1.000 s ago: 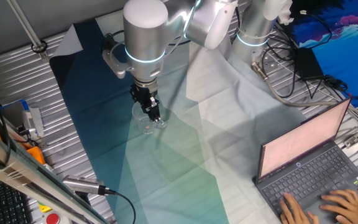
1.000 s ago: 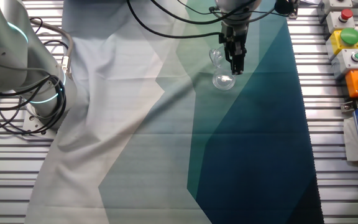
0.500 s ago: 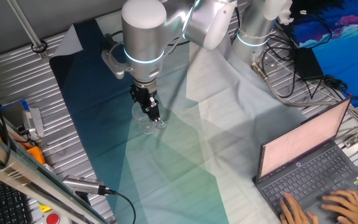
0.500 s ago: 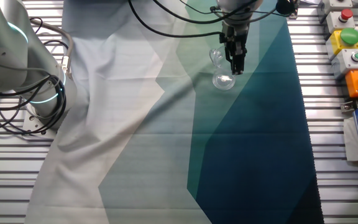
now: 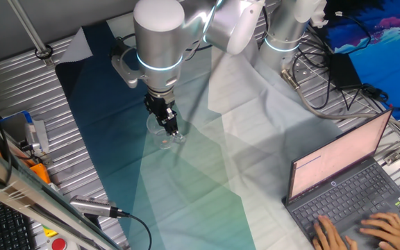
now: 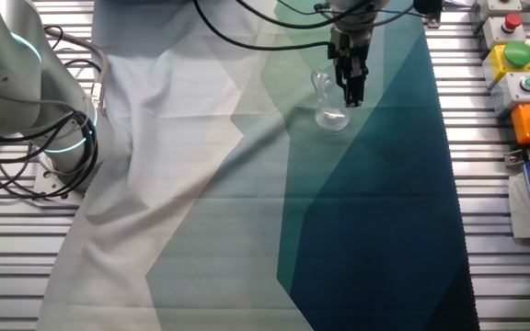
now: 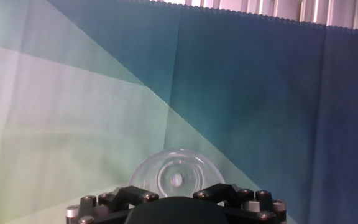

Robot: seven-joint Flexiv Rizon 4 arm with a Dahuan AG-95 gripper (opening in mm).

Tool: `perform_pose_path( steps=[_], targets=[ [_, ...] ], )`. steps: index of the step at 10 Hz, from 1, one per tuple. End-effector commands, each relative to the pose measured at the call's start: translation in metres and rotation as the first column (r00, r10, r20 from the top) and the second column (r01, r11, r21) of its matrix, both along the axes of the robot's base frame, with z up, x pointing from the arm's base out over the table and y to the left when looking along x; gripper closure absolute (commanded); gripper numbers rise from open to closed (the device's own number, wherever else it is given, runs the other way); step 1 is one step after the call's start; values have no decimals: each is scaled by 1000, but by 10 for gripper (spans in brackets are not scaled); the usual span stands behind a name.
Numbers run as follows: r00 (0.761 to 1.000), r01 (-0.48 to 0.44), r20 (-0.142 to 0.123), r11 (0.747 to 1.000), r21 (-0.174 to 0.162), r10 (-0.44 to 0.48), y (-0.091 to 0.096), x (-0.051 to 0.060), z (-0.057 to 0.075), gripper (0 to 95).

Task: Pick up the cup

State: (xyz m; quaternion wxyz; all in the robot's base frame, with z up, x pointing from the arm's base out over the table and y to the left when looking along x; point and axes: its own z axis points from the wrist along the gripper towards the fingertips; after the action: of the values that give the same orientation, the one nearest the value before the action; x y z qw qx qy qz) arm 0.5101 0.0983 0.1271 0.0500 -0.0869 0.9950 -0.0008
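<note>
The gripper point(image 5: 170, 129) points down over the cloth point(image 5: 207, 173), with its black fingers point(image 6: 351, 87) at the rim of the cup point(image 6: 330, 112). In one fixed view the cup point(image 5: 164, 133) sits directly at and just below the fingertips, its clear body showing on both sides of the dark fingers. In the other fixed view the fingertips overlap the upper edge of the glass, and the round base lies below them. A curved clear part, apparently the small handle, shows beside the fingers.

In the hand view the cup point(image 7: 177, 176) lies immediately ahead of the gripper body point(image 7: 176, 205), centred on it, and its round bottom is seen through the open mouth. The near part of the rim is hidden behind the gripper body.

The fingers stand at the rim, but any contact with the wall of the glass is too small to confirm, so whether they pinch it cannot be told. Whether the cup rests on the cloth or hangs just clear of it cannot be told either.
</note>
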Motion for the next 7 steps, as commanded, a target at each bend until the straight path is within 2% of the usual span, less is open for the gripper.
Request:
perform_pose_path(
  steps=[1,4,7],
  targets=[
    [1000,-5,-2,1000,5,5,2,1,8,950],
    [999,-40,-4,999,0,40,0,0,36,950],
    [997,-80,-16,997,-4,80,-11,2,65,950]
  ],
)
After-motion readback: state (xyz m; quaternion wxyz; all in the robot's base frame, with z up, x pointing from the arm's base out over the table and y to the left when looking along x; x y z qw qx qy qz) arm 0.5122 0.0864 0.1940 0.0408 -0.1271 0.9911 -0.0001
